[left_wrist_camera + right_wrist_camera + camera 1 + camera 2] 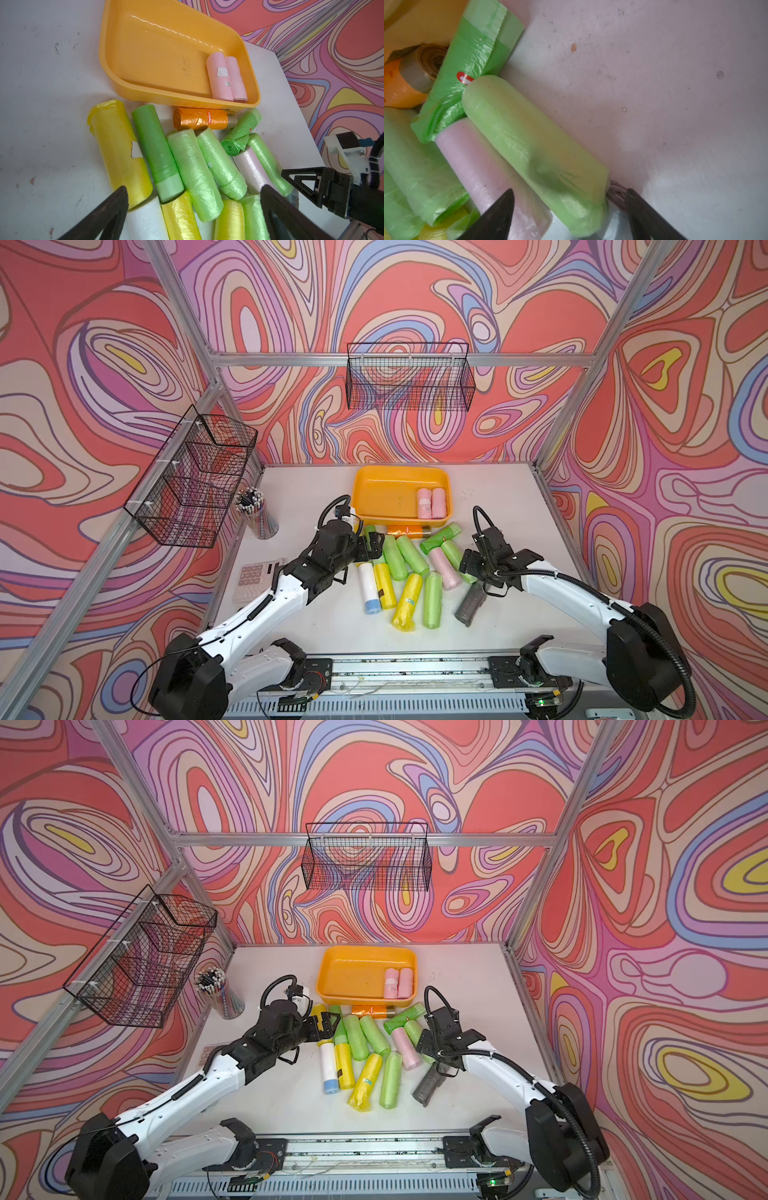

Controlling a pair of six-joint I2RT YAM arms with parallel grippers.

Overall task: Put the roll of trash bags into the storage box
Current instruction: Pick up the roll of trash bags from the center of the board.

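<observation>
While the light green roll (pixel 529 145) lies on the table (pixel 654 83), my right gripper (pixel 569 193) straddles it, jaws apart.
My left gripper (pixel 193 189) hangs wide open; the storage box (pixel 386 493) beyond holds two pink rolls (pixel 431 502).

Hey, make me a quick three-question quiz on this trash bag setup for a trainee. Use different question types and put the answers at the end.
1. Multiple choice: how many pink rolls lie in the storage box? A one, B two, C four.
2. True or false: the orange roll lies inside the storage box.
3. Fill in: in the right wrist view, the roll end centred between the open jaws of the right gripper is light ___.
Key: 1 B. 2 False: it lies on the table, just outside the box's near wall. 3 green: it is the light green roll.
</observation>
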